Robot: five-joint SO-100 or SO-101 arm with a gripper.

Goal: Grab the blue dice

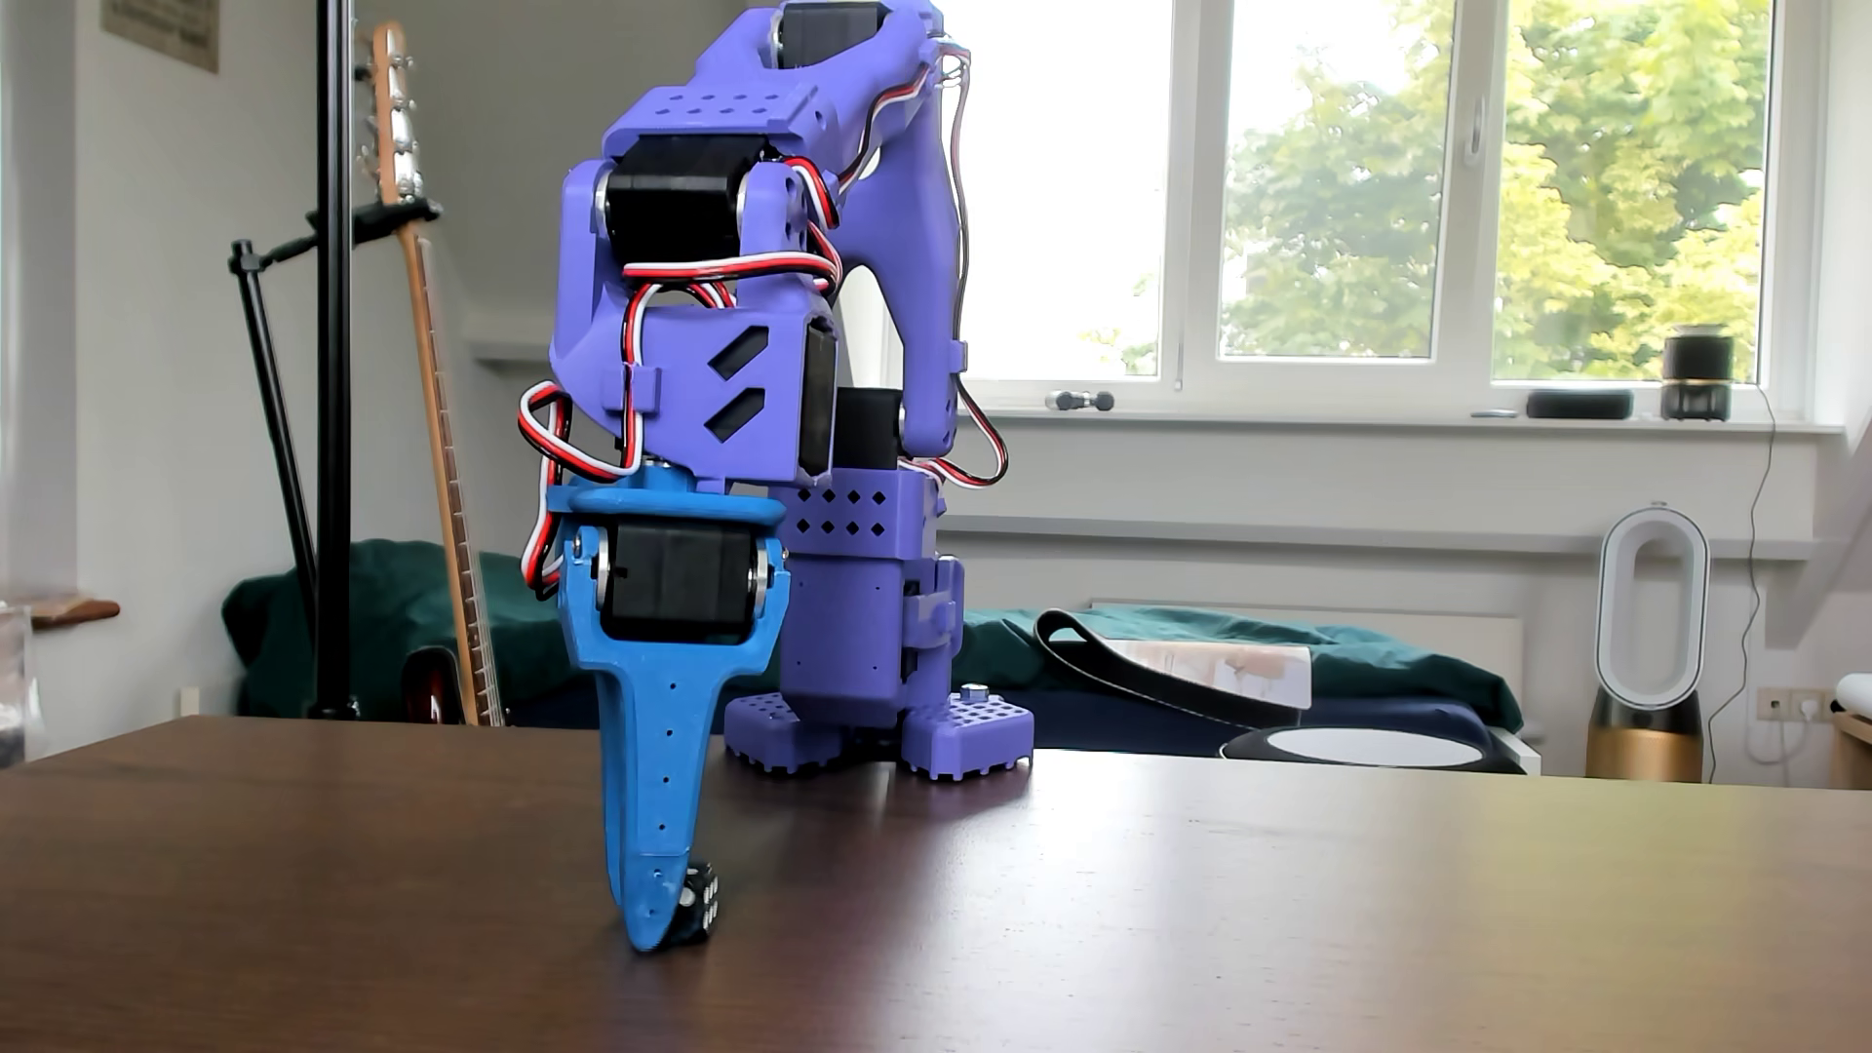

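Note:
In the other view the purple arm reaches down over the dark wooden table. Its gripper points straight down with its tip at the tabletop. Only the bright blue front finger shows, and the second finger is hidden behind it. The blue dice, a small dark cube with white pips, peeks out from behind the right edge of that finger near the tip. It sits tilted, low at the table surface. The front finger covers part of it. Whether the jaws press on it cannot be seen from this side.
The arm's purple base stands on the table behind the gripper. A black stand pole and a guitar rise beyond the table's far left edge. A round dark object with a white top lies past the far edge at right.

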